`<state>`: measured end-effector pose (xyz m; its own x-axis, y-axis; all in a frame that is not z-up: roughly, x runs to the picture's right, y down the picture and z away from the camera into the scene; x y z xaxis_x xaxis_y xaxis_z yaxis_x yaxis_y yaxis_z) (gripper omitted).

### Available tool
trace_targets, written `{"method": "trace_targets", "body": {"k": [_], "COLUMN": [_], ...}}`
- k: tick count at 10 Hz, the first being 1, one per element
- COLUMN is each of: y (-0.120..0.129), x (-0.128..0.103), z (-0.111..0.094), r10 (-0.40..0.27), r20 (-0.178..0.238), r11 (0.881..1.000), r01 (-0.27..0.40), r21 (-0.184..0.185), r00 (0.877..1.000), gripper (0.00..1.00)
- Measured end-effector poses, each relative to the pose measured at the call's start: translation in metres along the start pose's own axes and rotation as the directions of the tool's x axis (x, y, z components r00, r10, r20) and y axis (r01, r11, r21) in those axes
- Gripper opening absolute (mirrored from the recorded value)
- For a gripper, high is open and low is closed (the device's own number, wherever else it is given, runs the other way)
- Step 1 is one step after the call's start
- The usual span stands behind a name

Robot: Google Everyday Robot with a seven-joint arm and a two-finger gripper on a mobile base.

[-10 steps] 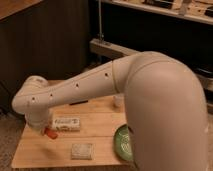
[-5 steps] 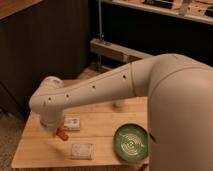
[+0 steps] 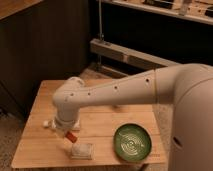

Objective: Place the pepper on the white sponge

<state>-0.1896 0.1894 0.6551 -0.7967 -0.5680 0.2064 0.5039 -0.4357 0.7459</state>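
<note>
My gripper (image 3: 69, 135) hangs from the white arm over the left-middle of the wooden table (image 3: 105, 120). It is shut on the pepper (image 3: 73, 136), a small red-orange piece that sticks out at its lower tip. The white sponge (image 3: 82, 150), a flat whitish square pad, lies near the table's front edge, just below and to the right of the pepper. The pepper is held slightly above the sponge's upper left corner and apart from it.
A green bowl (image 3: 132, 142) with a pale spiral pattern sits at the table's front right. A white object (image 3: 47, 123) shows partly behind the arm at the left. The bulky arm covers the right of the view, and dark cabinets stand behind the table.
The arm has swung to the right, carrying the pepper from near the white tube towards the sponge. With the arm no longer in front of it, the green bowl now shows in full.
</note>
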Motion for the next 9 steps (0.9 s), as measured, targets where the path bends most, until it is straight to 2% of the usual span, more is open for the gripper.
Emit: {"method": "trace_targets", "body": {"k": [1, 2, 3, 4, 6, 7, 9], "y": [0.000, 0.004, 0.008, 0.009, 0.010, 0.005, 0.004], "x": [0.001, -0.001, -0.005, -0.007, -0.014, -0.016, -0.023], "z": [0.002, 0.006, 0.009, 0.011, 0.010, 0.006, 0.000], "r10": [-0.013, -0.012, -0.016, -0.026, -0.048, -0.074, -0.080], "r20": [-0.010, -0.005, 0.017, 0.044, 0.121, 0.171, 0.199], "r11": [0.998, 0.989, 0.969, 0.951, 0.933, 0.935, 0.942], "r01": [0.014, 0.012, 0.011, 0.011, 0.002, 0.008, 0.009], "r21": [0.062, 0.149, 0.248, 0.309, 0.360, 0.356, 0.335], "r00": [1.000, 1.000, 1.000, 0.999, 0.991, 0.982, 0.977], "gripper": [0.00, 0.00, 0.00, 0.00, 0.00, 0.00, 0.00]}}
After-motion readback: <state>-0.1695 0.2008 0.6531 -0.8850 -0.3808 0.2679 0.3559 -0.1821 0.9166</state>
